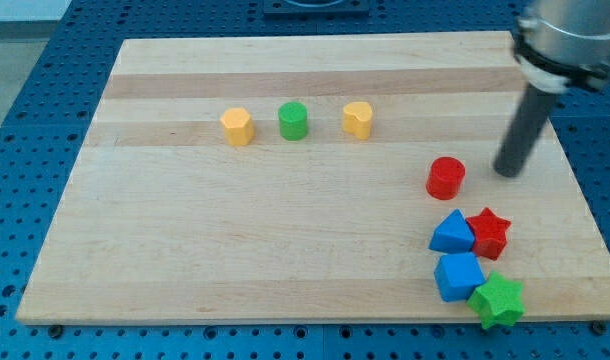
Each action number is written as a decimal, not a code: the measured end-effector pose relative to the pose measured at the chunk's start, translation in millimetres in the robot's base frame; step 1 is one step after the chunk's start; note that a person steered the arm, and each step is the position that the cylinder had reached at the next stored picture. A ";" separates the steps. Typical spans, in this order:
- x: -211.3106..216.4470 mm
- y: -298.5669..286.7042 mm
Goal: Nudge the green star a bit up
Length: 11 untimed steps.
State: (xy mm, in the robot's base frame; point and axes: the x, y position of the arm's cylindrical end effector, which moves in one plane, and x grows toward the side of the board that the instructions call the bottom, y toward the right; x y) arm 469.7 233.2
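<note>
1. Sitting near the view's bottom right corner of the pale wooden board (285, 230) is the small green star block (499, 301).
2. Touching the green star on its upper left is a blue block with a roughly square shape (457, 276).
3. Above the green star sits a blue block with a pointed top (451, 233), and it rests right against a red star block (488, 233).
4. Higher up from the green star, a bit to the view's left, stands a red round block (446, 177), alone.
5. The robot's dark straight rod comes down from the view's top right, and its tip (507, 172) rests on the board just to the right of the red round block, not touching it.
6. The tip is well apart from the green star, straight above it, with the red star in between.
7. The rod has no claw at all, so nothing is being held.
8. Far up and to the left of the green star, three blocks stand in a row: a yellow block (238, 126), a green round block (293, 121) and another yellow block with a heart-like shape (358, 119).
9. A blue table with little holes (45, 90) lies under the board.
</note>
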 end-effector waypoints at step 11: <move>141.2 -36.0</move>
